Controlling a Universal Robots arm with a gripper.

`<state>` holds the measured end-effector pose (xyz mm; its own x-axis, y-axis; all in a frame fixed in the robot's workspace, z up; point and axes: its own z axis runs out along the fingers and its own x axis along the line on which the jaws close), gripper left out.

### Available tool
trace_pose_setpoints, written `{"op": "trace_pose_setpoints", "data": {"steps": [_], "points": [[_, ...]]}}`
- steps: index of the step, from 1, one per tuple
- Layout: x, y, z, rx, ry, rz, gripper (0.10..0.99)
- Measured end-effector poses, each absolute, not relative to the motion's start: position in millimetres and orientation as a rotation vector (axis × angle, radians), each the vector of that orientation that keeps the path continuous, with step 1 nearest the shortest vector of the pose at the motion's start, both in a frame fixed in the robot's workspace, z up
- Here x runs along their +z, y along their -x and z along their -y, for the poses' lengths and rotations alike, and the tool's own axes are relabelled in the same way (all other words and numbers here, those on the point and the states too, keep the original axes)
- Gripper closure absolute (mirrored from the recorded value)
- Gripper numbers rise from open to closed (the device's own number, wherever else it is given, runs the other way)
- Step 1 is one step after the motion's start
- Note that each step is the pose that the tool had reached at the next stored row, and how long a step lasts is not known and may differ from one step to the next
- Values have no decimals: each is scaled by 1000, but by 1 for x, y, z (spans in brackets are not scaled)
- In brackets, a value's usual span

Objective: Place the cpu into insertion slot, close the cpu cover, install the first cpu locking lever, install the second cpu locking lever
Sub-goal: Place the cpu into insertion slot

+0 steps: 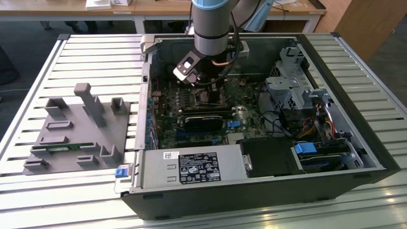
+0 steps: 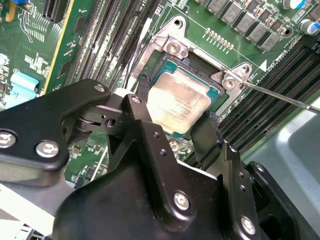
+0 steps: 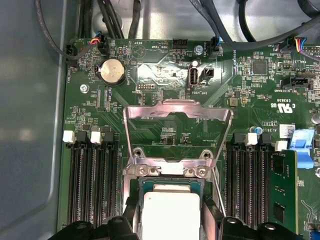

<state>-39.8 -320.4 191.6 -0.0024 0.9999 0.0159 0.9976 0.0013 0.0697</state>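
Now: cpu at the socket, cover up

I judge step one is in hand. In the second wrist view the cpu (image 2: 180,97) lies in the socket at frame centre. The pincer (image 2: 174,107) is narrowed to the cpu's width, with a finger (image 2: 137,112) against each of two opposite edges, apparently gripping it. The cover (image 3: 150,111) stands raised, upper middle of the first wrist view. Letting go calls for the cpu sitting flat and square.

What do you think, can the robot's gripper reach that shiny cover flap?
Probably yes. The cpu cover stands flipped open just beyond the cpu, where the gripper is poised, and nothing visible lies between them.
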Motion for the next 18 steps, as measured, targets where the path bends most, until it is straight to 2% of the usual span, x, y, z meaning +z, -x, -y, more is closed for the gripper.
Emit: {"op": "trace_pose_setpoints", "data": {"steps": [16, 17, 18], "points": [[205, 40, 320, 92, -2193, -2196, 475], [206, 40, 320, 91, -2193, -2196, 486], [207, 40, 320, 89, -2194, -2197, 553]]}}
